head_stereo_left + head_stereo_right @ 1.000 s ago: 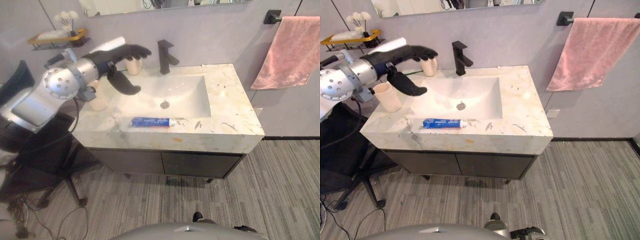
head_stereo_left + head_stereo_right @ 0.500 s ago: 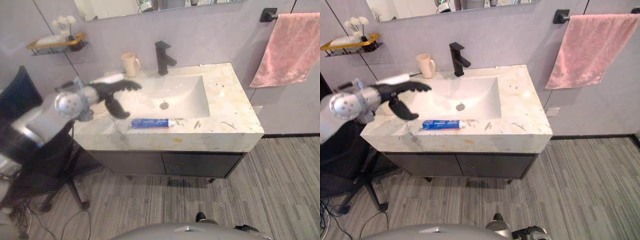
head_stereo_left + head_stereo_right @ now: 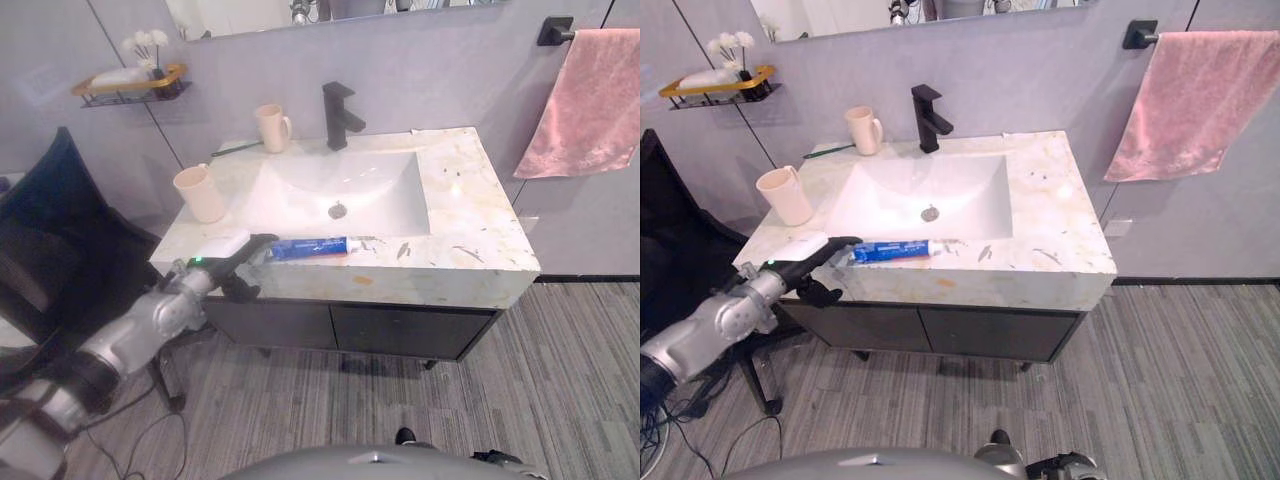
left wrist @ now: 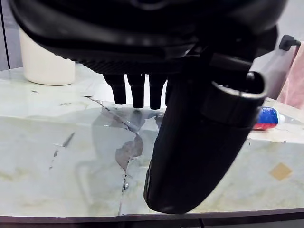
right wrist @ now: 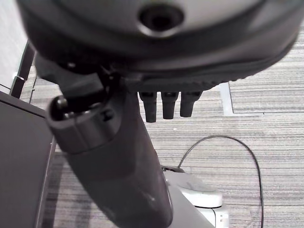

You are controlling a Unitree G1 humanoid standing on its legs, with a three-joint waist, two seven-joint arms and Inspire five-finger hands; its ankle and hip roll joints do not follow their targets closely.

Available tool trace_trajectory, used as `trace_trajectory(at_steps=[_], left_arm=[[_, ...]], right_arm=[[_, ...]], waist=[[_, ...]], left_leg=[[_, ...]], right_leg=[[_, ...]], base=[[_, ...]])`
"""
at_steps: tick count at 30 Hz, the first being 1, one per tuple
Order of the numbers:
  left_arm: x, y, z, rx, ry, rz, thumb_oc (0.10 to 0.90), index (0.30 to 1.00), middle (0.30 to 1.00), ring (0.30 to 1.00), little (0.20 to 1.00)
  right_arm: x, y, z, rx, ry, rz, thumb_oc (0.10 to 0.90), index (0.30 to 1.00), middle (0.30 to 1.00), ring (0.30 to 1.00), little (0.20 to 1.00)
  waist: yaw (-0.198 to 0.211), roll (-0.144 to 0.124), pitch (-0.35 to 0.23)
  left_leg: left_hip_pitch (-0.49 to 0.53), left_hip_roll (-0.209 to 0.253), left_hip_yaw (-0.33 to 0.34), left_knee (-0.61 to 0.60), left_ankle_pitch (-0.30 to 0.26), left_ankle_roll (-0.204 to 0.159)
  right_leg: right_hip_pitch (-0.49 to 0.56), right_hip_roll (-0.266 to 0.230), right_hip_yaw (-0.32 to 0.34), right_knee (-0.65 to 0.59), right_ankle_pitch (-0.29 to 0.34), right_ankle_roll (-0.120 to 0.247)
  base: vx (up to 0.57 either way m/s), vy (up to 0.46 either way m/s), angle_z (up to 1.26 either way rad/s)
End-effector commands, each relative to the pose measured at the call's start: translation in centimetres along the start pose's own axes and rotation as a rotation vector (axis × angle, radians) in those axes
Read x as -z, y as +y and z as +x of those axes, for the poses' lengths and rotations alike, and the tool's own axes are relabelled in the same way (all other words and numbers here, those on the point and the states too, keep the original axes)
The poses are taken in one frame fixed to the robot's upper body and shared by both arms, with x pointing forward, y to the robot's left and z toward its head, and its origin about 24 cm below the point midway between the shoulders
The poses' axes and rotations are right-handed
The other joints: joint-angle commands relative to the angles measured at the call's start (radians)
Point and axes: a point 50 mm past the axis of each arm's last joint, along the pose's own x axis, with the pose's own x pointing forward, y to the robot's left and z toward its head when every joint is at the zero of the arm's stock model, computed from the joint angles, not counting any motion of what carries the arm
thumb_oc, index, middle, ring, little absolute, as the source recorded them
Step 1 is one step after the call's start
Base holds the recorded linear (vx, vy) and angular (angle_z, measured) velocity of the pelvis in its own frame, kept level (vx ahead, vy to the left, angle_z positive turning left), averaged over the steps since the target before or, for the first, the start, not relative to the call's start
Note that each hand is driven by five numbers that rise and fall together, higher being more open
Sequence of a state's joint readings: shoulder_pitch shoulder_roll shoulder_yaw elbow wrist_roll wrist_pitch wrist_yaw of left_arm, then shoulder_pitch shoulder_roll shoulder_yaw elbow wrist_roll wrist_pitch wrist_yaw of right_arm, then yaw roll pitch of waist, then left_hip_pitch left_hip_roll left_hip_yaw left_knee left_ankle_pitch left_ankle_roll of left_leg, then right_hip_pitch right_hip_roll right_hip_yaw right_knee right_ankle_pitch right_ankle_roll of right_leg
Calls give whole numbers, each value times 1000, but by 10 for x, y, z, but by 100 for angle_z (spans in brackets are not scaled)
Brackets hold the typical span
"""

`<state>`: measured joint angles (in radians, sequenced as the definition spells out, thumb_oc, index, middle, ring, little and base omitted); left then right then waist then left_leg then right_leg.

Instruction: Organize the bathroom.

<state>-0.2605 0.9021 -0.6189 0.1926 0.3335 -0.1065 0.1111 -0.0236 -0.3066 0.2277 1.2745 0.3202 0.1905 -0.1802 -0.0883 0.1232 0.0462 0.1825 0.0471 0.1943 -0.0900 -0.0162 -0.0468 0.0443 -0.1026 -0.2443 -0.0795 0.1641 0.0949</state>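
While the left hand [image 3: 235,262] hangs low at the front left corner of the marble worktop [image 3: 470,225], its fingers [image 4: 127,88] are straight and released, holding nothing, the thumb splayed out below them over the worktop's edge. Just beyond those fingertips lies the blue toothpaste tube [image 3: 308,247], flat along the front strip of the worktop in front of the basin [image 3: 340,185], its cap end pointing right; hand and tube are near each other but apart. At the left side of the basin a cream cup [image 3: 201,193] stands upright, and a second cream mug [image 3: 272,127] stands at the back by the black faucet [image 3: 340,115], with a thin toothbrush [image 3: 237,149] lying just left of that mug. Up on the wall sits a yellow shelf [image 3: 130,82], and a pink towel [image 3: 588,100] hangs from a bar at the right. Over at the right wrist view, the right hand [image 5: 118,156] hangs above striped floor [image 5: 266,123], fingers straight, empty.
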Motion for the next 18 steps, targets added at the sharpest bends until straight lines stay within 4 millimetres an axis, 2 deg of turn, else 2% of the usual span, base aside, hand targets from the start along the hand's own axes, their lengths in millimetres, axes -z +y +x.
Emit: trace_trajectory(at_steps=[1, 4, 5, 10, 18], left_arm=[[-6, 55, 11, -291, -40, 81, 800, 900, 900, 900, 900], [-8, 51, 11, -318, -43, 85, 800, 900, 900, 900, 900], [-8, 52, 10, -394, -19, 122, 800, 900, 900, 900, 900], [-8, 57, 11, -467, -6, 128, 800, 900, 900, 900, 900], [-5, 65, 11, -514, 21, 146, 800, 900, 900, 900, 900]], right_arm=[[-27, -2, -1, 25, -56, -35, 800, 900, 900, 900, 900], [-25, -1, -1, 23, -56, -35, 800, 900, 900, 900, 900], [-24, 0, -1, 24, -57, -39, 800, 900, 900, 900, 900], [-21, 2, -1, 20, -58, -40, 800, 900, 900, 900, 900], [-18, 5, -1, 19, -59, -51, 800, 900, 900, 900, 900]], waist=[[-18, -23, 13], [-18, -24, 14], [-21, -25, 14], [-21, -31, 13], [-26, -34, 13]], left_leg=[[-4, -47, 87, 8, -52, 62], [-5, -46, 86, 9, -52, 61], [-7, -45, 86, 10, -51, 61], [-8, -45, 89, 12, -53, 61], [-10, -44, 93, 13, -53, 60]], right_leg=[[38, 21, 42, 86, -218, 56], [35, 22, 43, 88, -218, 55], [35, 22, 45, 87, -219, 54], [36, 20, 43, 86, -219, 53], [34, 20, 46, 84, -218, 52]], base=[[0, 0, 0], [0, 0, 0], [0, 0, 0], [0, 0, 0], [0, 0, 0]])
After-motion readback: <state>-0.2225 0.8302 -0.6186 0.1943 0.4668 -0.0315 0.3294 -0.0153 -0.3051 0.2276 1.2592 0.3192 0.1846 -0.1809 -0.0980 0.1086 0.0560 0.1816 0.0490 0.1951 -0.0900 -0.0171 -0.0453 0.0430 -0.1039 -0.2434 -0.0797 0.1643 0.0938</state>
